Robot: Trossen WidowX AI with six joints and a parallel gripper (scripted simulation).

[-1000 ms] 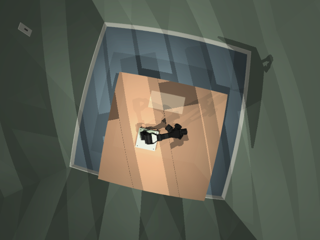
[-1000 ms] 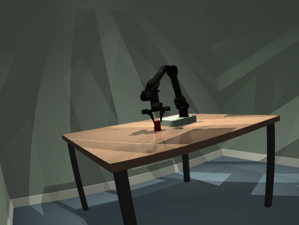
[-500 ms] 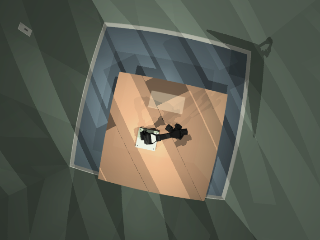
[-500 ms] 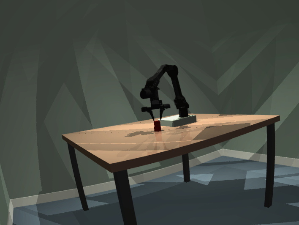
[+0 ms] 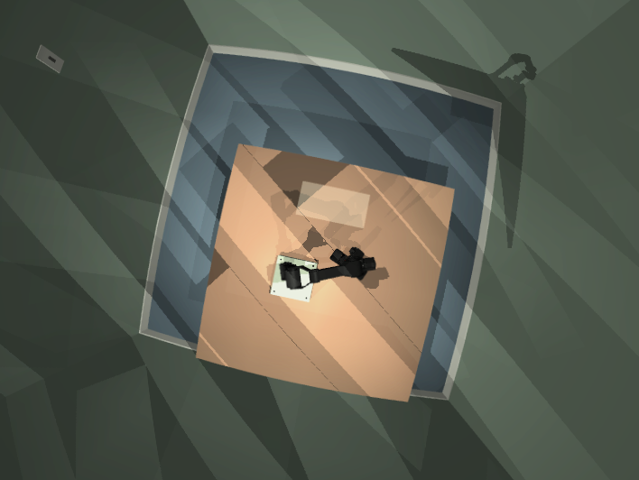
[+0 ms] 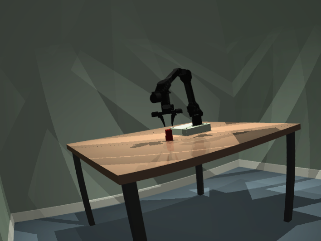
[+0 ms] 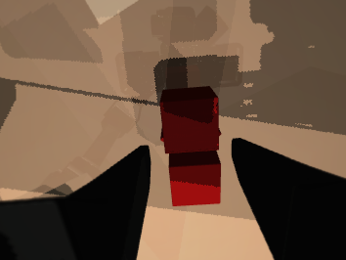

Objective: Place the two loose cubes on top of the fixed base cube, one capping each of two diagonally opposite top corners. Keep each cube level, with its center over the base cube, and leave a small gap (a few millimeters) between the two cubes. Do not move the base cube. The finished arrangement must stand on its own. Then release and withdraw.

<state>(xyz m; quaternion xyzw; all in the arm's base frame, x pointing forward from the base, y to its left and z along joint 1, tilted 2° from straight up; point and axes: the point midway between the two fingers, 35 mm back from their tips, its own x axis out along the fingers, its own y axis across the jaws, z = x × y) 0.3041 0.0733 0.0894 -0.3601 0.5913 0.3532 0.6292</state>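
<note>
From where I'm driving, the gripper (image 6: 167,126) hangs right above the red stack (image 6: 168,135), jaws spread partway with nothing between them. In the wrist view the upper cubes sit on the base cube (image 7: 194,183), straight below and between the black fingers, no long axis to worry about. The stack stands mid-table (image 6: 145,155), just beside the arm's mount plate (image 6: 190,128), toward the far edge. I can make out two cubes on top. No labels or writing anywhere.
</note>
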